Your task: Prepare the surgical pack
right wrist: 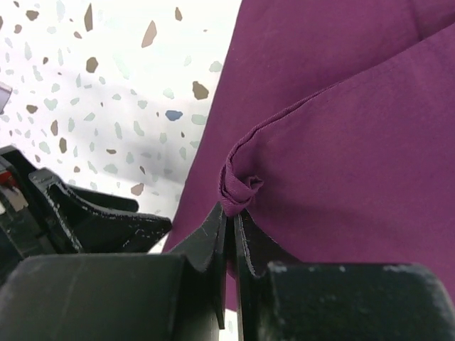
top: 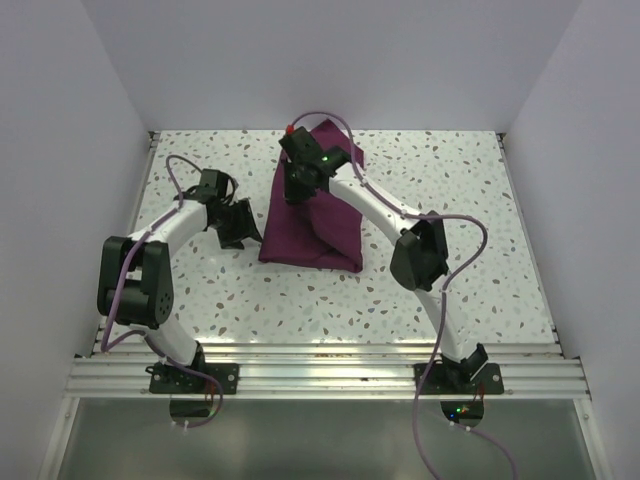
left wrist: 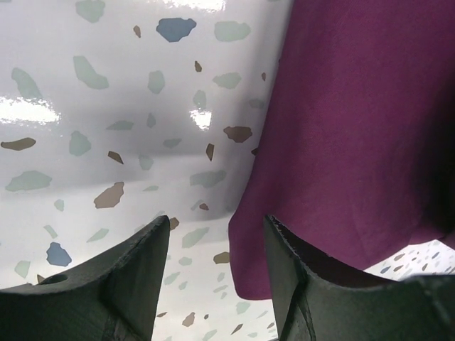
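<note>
Speckled terrazzo table (top: 450, 290) (glossy, glare-streaked) between plain pale walls (top: 300, 60).

The surgical pack (top: 310, 235) was plain deep purple-maroon; the table (top: 520, 220) was glossy white, speckled with grey, brown and blue flecks.

A glossy white counter (top: 450, 200), flecked with grey, brown and blue terrazzo chips, is filling the middle of the overhead view. In the left wrist view it is catching bright patches of reflected light. Plain pale walls (top: 300, 60) are closing it in on the left, far and right sides. A silver ribbed aluminium rail (top: 320, 375) is running along its near edge, and a dull grey-green panel (top: 320, 440) is lying just below that rail.
</note>
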Robot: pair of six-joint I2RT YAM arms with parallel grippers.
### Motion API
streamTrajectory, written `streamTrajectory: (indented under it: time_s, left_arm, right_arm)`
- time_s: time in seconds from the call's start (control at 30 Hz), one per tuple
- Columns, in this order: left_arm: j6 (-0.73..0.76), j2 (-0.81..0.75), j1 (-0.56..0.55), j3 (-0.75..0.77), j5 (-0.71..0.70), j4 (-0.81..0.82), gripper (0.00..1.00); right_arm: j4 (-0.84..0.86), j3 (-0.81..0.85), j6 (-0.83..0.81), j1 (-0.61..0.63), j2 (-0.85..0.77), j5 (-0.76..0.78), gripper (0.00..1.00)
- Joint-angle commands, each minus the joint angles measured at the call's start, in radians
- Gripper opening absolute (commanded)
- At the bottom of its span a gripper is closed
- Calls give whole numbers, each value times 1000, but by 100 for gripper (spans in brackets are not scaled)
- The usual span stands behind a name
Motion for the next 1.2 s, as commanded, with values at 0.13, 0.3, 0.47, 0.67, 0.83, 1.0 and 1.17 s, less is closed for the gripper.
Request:
streamTrajectory:
  time_s: [0.13, 0.3, 0.47, 0.67, 0.83, 1.0, 1.17]
  left_arm:
    - [-14, -49, 4, -23, -81, -7, 64]
    - [6, -80, 49, 9, -94, -50, 67]
    - [41, -75, 90, 104, -68, -99, 73]
    - [17, 3, 95, 219, 158, 5, 81]
    - [-34, 86, 58, 306, 265, 88, 82]
    - [-45, 182, 15, 344, 291, 67, 83]
    - [-60, 204, -2, 301, 279, 74, 74]
  right_arm:
    - [94, 90, 50, 40, 114, -98, 2]
    - [37, 204, 5, 43, 147, -190, 46]
    - [51, -44, -143, -15, -90, -139, 67]
    - [120, -419, -143, -166, -362, -332, 60]
    - [243, -655, -140, -175, -478, -395, 39]
    - [369, -790, -114, -183, -470, -535, 20]
    - [479, -876, -66, -181, -427, -624, 11]
